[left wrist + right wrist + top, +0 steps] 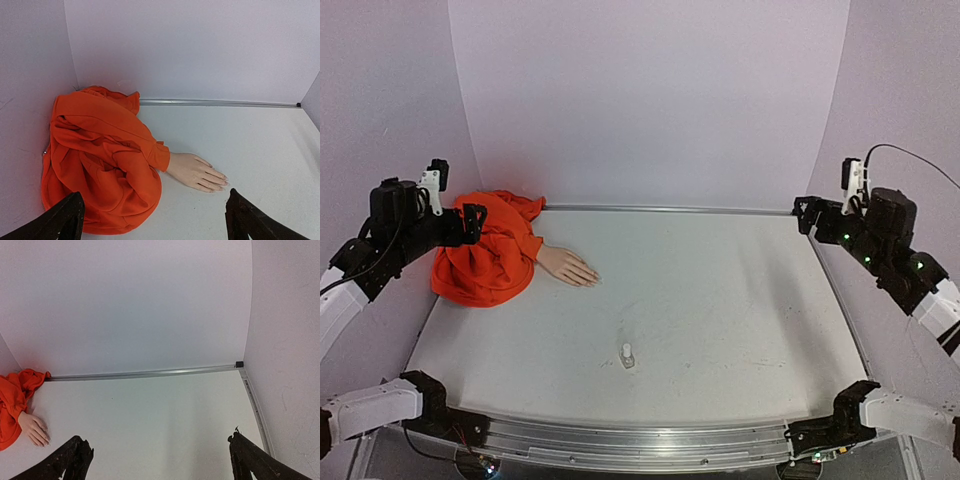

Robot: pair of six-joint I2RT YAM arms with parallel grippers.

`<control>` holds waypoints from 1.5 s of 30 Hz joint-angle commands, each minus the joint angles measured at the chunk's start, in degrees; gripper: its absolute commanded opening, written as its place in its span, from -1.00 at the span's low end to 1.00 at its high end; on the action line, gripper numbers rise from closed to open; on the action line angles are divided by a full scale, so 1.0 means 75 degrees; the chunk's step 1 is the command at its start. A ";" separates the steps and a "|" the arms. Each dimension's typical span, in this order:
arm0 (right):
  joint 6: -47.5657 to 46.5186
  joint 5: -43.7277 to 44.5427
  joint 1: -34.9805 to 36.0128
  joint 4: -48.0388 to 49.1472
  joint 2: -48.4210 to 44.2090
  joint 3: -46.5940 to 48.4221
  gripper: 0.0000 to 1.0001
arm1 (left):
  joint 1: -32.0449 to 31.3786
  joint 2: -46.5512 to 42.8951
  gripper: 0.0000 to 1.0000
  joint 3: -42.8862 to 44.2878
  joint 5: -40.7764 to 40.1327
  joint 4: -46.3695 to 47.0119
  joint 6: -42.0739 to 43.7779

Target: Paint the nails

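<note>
While the left claw and the right claw both stand raised with jaws spread wide, gripping nothing, you find the hand lying palm-down on the tabletop. Its nails tip the fingers at the end away from the sleeve, which is bunched at the hand's wrist. The left claw hangs over the sleeve, near the hand. The right claw sits well apart from the hand, across the tabletop. A bottle stands upright, apart from the hand, toward the arm bases.
</note>
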 commanded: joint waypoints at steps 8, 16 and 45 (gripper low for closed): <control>0.0116 0.0061 0.0435 0.0617 0.1958 0.0112 0.97 | 0.0481 0.1553 0.99 0.0049 0.1942 0.0581 -0.1720; 0.0623 -0.0694 0.0625 0.1145 0.2961 0.0020 0.97 | -0.1488 0.3129 0.98 -0.0019 0.2220 0.0604 -0.2522; 0.0902 -0.2000 0.0742 0.1872 0.3374 0.0055 0.97 | -0.6645 0.8178 0.24 0.3479 0.0135 -0.1832 -0.3089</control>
